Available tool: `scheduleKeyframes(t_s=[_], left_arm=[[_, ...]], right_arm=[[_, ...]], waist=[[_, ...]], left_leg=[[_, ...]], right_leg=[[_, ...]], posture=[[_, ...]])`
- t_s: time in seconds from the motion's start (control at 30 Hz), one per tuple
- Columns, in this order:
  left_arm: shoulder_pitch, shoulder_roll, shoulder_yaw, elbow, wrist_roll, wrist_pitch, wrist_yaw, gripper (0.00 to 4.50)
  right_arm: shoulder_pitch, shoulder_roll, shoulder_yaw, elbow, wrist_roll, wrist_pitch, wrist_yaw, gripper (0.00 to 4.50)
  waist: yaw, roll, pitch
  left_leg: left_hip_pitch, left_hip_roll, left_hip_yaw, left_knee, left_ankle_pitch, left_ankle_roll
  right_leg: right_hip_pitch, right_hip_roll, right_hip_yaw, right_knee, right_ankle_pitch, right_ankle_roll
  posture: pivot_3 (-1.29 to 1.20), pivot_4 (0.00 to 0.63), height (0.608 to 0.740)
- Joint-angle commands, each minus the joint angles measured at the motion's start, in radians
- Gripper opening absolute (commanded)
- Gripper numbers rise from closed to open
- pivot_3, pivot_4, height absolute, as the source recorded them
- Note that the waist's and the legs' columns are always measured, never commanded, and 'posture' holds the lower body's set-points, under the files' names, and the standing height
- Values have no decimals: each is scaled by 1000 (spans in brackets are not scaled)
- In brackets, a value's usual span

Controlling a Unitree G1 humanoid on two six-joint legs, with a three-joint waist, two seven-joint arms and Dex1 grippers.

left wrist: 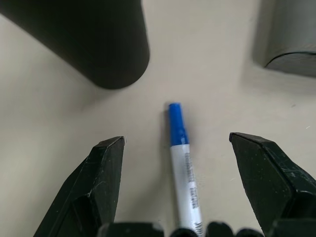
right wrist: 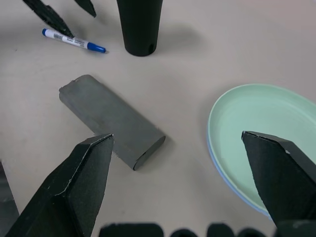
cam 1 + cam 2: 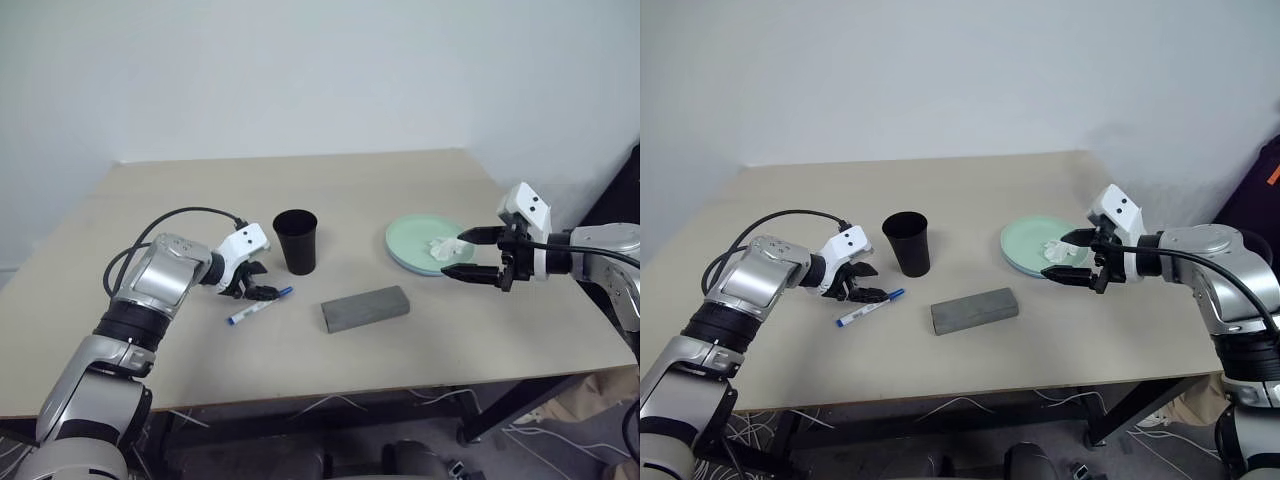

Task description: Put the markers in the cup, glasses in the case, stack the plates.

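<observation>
A white marker with a blue cap (image 3: 258,306) lies on the table just left of the black cup (image 3: 297,240). My left gripper (image 3: 262,283) hangs open right over it, and in the left wrist view the marker (image 1: 181,163) lies between the two fingers. The grey case (image 3: 365,308) lies closed in front of the cup. At the right a mint green plate (image 3: 415,238) rests on a light blue plate whose rim (image 2: 217,168) peeks out below. My right gripper (image 3: 453,254) stands open and empty over the plates' near right edge. The glasses are out of view.
A crumpled white tissue (image 3: 440,248) lies on the green plate, beside my right fingertips. The tan table (image 3: 200,200) ends at a front edge (image 3: 300,398) near the case. A white wall stands behind. Cables hang under the table.
</observation>
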Motion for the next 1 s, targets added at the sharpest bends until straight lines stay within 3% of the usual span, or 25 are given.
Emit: scheduleKeyframes(t_s=[0.03,0.67,0.77,1.0], left_arm=[[-52,-16,-15,58,40,-35,-10,3582],[-45,-93,-51,236,146,-203,-17,3582],[-44,-103,-37,247,130,-191,-25,3048],[-47,-115,-16,280,134,-179,-19,741]], right_arm=[[7,4,-40,-61,24,9,-20,4500],[79,-6,-84,-124,62,30,-69,4500],[77,-11,-82,-122,63,27,-67,4500],[66,-20,-72,-111,58,16,-55,4500]], waist=[[0,0,0],[4,0,0],[7,0,0],[6,0,0]], left_leg=[[0,0,0,0,0,0],[0,0,0,1,0,0],[0,0,0,2,0,0],[0,2,0,2,0,0]], right_leg=[[0,0,0,0,0,0],[1,0,0,0,0,0],[1,0,0,0,0,0],[2,0,-1,0,0,0]], posture=[[0,0,727],[0,0,727],[0,0,727],[0,0,727]])
